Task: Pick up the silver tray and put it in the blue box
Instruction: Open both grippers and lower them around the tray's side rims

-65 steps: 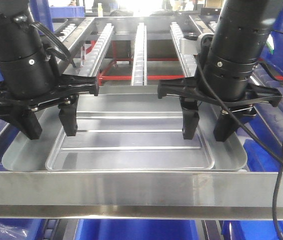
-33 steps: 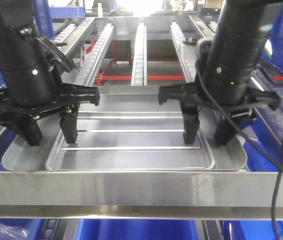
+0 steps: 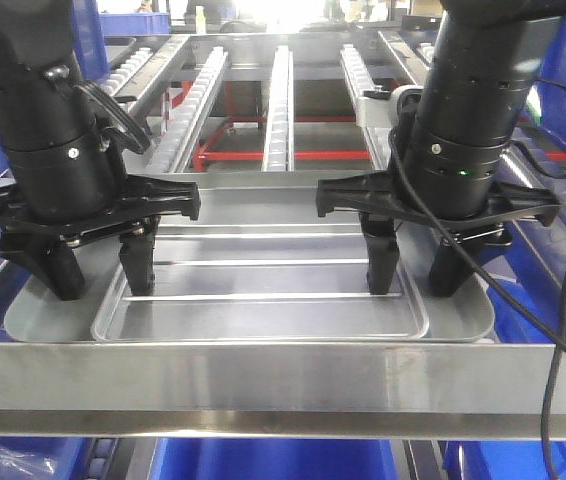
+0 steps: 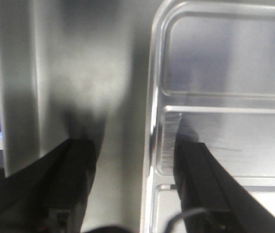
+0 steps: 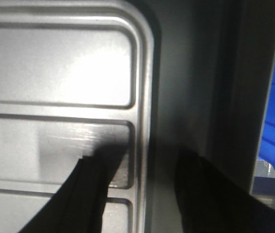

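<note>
Plainly, the left gripper [image 3: 103, 283] stands with its jaws apart, one black finger [image 4: 74, 179] outside the flared rim and the other down in the basin. The right gripper [image 3: 415, 283] mirrors it on the opposite side, likewise parted and clamped on nothing. Between them the silver tray [image 3: 263, 312] lies flat at the near edge of the roller rack [image 3: 279, 90], just behind the steel front rail [image 3: 283, 375]. The step in hand looks like the pinch itself. Both pairs of fingers should close together and evenly, low on the rim wall, so the tray neither skews nor tips when lifted. The metal is thin, polished and glary, with rounded corners and shallow raised ribs. The rim slopes outward, so hard pads could slip up it. Blue plastic showing below the rail is probably the blue box [image 3: 273, 460], though only a strip of it is visible.
</note>
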